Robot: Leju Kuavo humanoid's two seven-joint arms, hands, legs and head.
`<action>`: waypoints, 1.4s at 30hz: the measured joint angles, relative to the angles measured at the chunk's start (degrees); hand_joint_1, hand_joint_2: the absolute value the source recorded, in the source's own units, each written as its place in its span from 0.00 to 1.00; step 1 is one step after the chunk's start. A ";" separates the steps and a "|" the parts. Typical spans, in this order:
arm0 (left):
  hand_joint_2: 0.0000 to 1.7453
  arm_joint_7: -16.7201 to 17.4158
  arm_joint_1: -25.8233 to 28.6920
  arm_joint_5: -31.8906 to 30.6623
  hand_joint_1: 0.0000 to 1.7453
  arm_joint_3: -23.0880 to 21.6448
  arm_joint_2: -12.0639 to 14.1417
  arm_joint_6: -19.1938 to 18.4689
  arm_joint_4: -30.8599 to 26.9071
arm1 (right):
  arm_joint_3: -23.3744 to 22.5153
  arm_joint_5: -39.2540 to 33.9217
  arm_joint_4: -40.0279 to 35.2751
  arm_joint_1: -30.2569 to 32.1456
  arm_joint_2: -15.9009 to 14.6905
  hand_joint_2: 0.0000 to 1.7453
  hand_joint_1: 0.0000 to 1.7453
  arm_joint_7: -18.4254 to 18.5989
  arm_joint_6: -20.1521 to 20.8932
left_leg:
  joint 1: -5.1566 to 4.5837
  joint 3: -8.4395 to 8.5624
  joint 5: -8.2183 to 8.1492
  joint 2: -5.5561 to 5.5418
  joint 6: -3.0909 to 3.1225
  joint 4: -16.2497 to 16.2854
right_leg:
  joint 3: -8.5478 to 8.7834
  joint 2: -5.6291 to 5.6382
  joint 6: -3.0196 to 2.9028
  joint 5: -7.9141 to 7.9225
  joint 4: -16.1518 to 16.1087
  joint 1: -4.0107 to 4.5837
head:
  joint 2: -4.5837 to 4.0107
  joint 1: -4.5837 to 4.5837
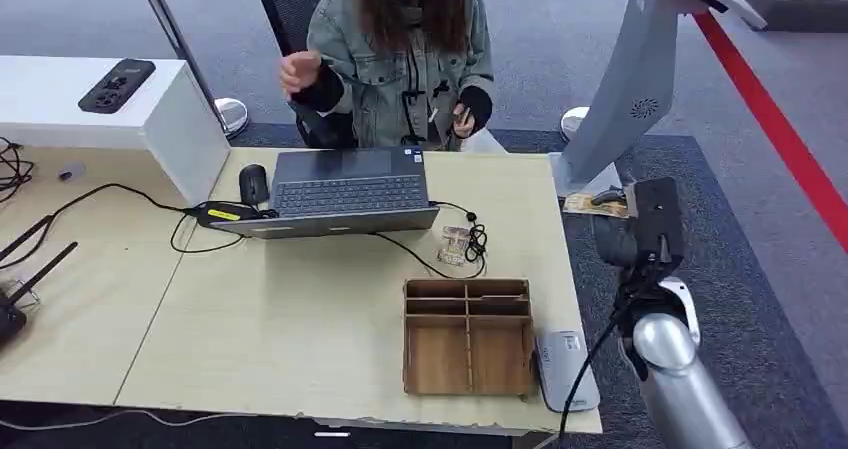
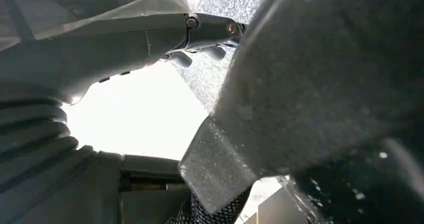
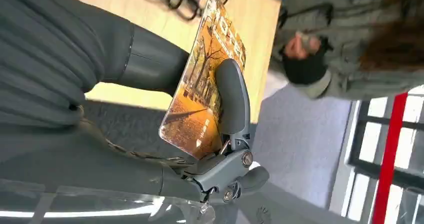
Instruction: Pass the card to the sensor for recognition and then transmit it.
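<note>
While the right hand (image 3: 220, 134) pinches the card (image 3: 202, 92), it likely must next reach the sensor (image 1: 568, 369) on the counter's (image 1: 300, 319) near right.

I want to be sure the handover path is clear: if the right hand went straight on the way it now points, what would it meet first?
Probably the grey stand. The right hand holds the card pointing forward past the table's right edge toward the stand close ahead, though depth is unclear.
</note>
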 joint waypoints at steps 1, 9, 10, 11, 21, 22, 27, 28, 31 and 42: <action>0.00 0.00 0.03 0.24 0.00 -0.02 -0.02 0.00 0.00 | -0.68 0.68 -0.48 0.97 -0.49 1.00 0.94 0.33 -0.02 | -0.01 0.01 -0.01 0.00 0.01 0.00 | 0.00 0.00 0.00 0.00 0.00 -0.01 | 0.00 0.00; 0.00 0.00 0.23 2.06 0.00 -0.04 -0.02 0.00 0.00 | -4.40 1.69 -1.62 7.72 -2.71 1.00 0.98 1.27 1.20 | -0.03 -0.01 -0.05 0.00 0.08 0.00 | 0.02 0.03 0.06 -0.04 -0.01 -0.03 | 0.00 0.00; 0.00 0.00 0.26 2.32 0.00 -0.04 -0.02 0.00 0.00 | -4.68 1.60 -1.60 8.41 -2.78 1.00 1.00 1.31 1.40 | -0.03 -0.01 -0.05 0.01 0.08 0.00 | 0.03 0.03 0.06 -0.04 -0.01 -0.03 | 0.00 0.00; 0.00 0.00 0.28 2.47 0.00 -0.04 -0.02 0.00 0.00 | -4.83 1.51 -1.60 9.14 -2.84 1.00 1.00 1.40 1.48 | -0.03 -0.01 -0.05 0.02 0.08 0.00 | 0.03 0.04 0.06 -0.04 -0.01 -0.03 | 0.00 0.00; 0.00 0.02 0.44 3.98 0.00 0.00 -0.02 0.02 0.02 | -3.19 1.18 -0.53 12.74 -3.00 1.00 1.00 3.63 4.52 | -0.04 -0.01 -0.06 0.11 0.09 0.00 | 0.05 0.05 0.07 -0.05 0.01 -0.04 | 0.00 0.00; 0.00 0.04 0.45 4.07 0.00 0.00 -0.02 0.02 0.02 | -2.75 1.18 -0.37 12.88 -3.00 1.00 1.00 4.03 4.79 | -0.05 -0.01 -0.06 0.11 0.09 0.00 | 0.05 0.05 0.07 -0.05 0.01 -0.04 | 0.00 -0.02; 0.00 0.24 0.47 4.48 0.00 0.00 -0.02 0.02 0.02 | 0.45 0.90 1.33 13.05 -3.13 1.00 1.00 5.05 5.44 | -0.06 0.01 -0.06 0.11 0.09 0.00 | 0.07 0.05 0.07 -0.05 0.01 -0.05 | 0.00 0.00; 0.00 0.26 0.46 4.48 0.00 0.02 -0.02 0.00 0.02 | 1.07 0.81 1.81 13.04 -3.17 1.00 1.00 5.16 5.42 | -0.06 0.01 -0.06 0.11 0.09 0.00 | 0.07 0.05 0.07 -0.05 0.01 -0.05 | 0.00 0.00; 0.00 0.31 0.44 4.48 0.00 0.13 -0.09 0.00 0.11 | 2.69 0.75 3.06 13.05 -3.35 1.00 1.00 5.18 5.42 | -0.06 0.01 -0.06 0.11 0.09 0.00 | 0.07 0.05 0.07 -0.05 0.01 -0.06 | 0.00 -0.02; 0.00 0.72 0.43 5.34 0.00 0.31 -0.18 0.02 0.24 | 5.68 -0.21 6.29 12.98 -4.64 1.00 1.00 6.38 5.18 | -0.18 0.11 -0.09 0.14 0.15 -0.01 | 0.14 0.06 0.19 -0.12 0.03 -0.17 | 0.00 0.00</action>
